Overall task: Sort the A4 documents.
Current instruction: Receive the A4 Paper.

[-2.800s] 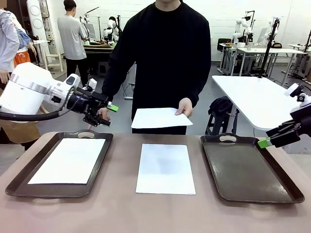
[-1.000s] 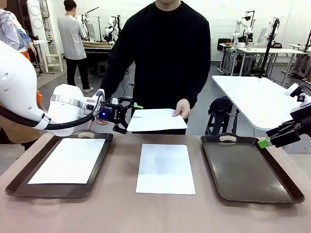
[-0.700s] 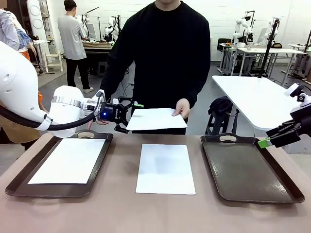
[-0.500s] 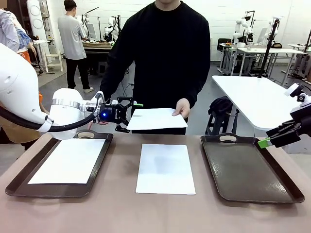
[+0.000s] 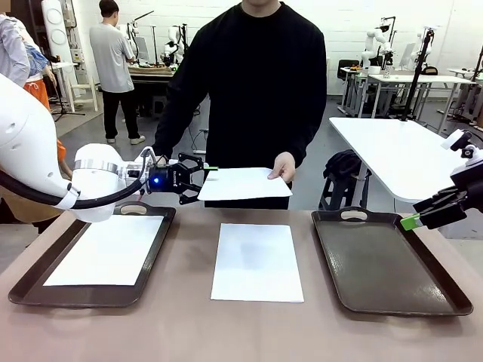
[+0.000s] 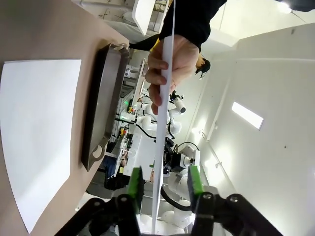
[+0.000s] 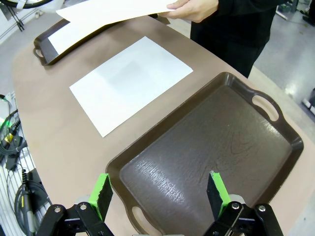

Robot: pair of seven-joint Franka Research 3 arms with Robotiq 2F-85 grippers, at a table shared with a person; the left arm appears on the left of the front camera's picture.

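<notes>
Our left pincer [image 5: 202,181] has narrowed around the sheet [image 5: 245,183] the person's hand [image 5: 285,167] offers, pads not yet touching it. The right pincer [image 7: 159,194] hangs spread. Handover looks close.

one thin, blank white a4 paper sheet [image 5: 245,183] is held level in the air beyond the table's far edge. the person's hand [image 5: 284,167] pinches its right edge, and its left edge sits between the parted pads of the left gripper [image 5: 201,179]. a second identical sheet [image 5: 256,262] lies flat on the brown table [image 5: 189,332], at its middle. a third sheet [image 5: 106,249] lies flat inside the dark brown left tray [image 5: 30,286].
</notes>
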